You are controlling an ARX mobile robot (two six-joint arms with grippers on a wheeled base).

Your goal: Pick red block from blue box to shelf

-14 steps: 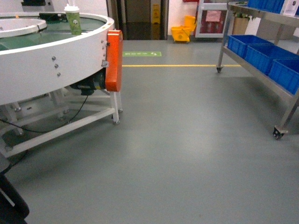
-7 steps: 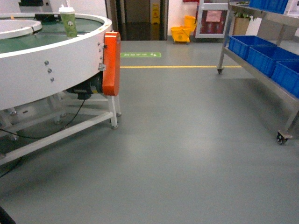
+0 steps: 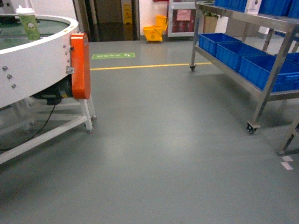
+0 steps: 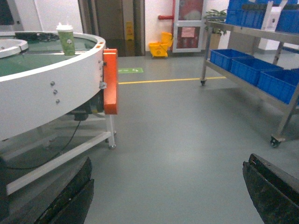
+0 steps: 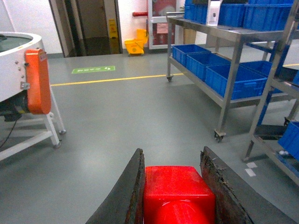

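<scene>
At the bottom of the right wrist view, the right claw pinches the red block between its 2 fingers. The left claw is spread wide over grey floor. Farther off, at upper right, stands the shelf carrying dark blue crates.

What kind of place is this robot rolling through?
Probably a factory or warehouse floor. A wheeled steel shelf holds blue crates, a round conveyor table stands on the left, and a yellow line marks the grey floor. The right hand carries a red block.
</scene>
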